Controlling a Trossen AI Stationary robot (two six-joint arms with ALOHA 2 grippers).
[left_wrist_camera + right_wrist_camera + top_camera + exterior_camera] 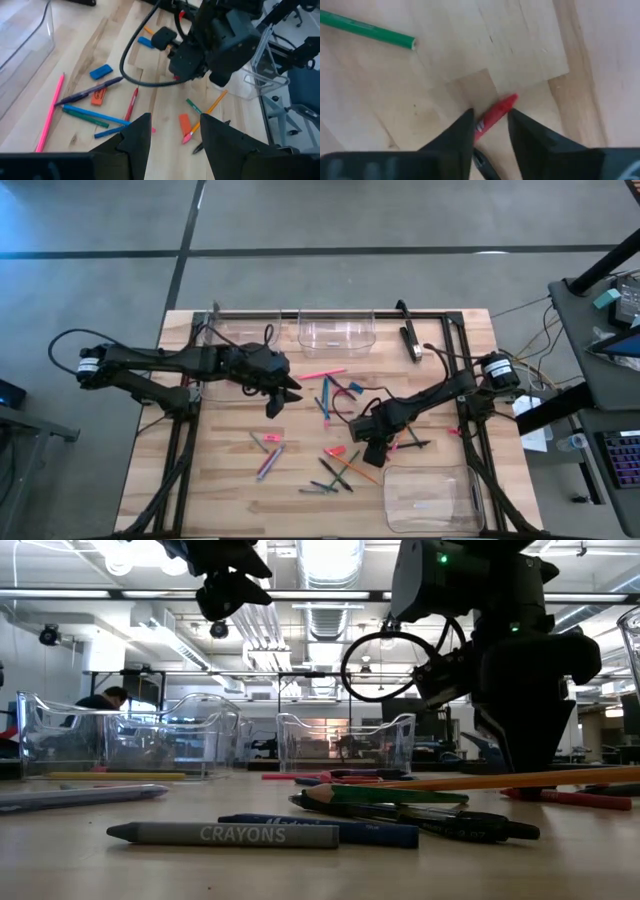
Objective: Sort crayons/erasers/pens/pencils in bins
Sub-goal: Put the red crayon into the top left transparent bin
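**Right gripper down on a red crayon, left one parked up high**

So your right gripper [490, 125] is down at the table with a red crayon [495, 116] sitting right between its fingertips. The jaws stand narrow around it, but you can't really tell if they're pinching it or just flanking it. Its pointed tip pokes out past the fingers, and a green pencil [367, 31] lies well off ahead of them on the bare wood.

Your left gripper [172, 132] hangs above the table with its jaws apart and nothing between them. Out in front of it there's a scatter: a blue eraser [101, 71], an orange eraser [99, 96], a long pink stick [50, 112] and a purple pen [89, 91].

The near clear bin [432, 498] sits just beside the right gripper; another bin [337, 332] is at the far edge.
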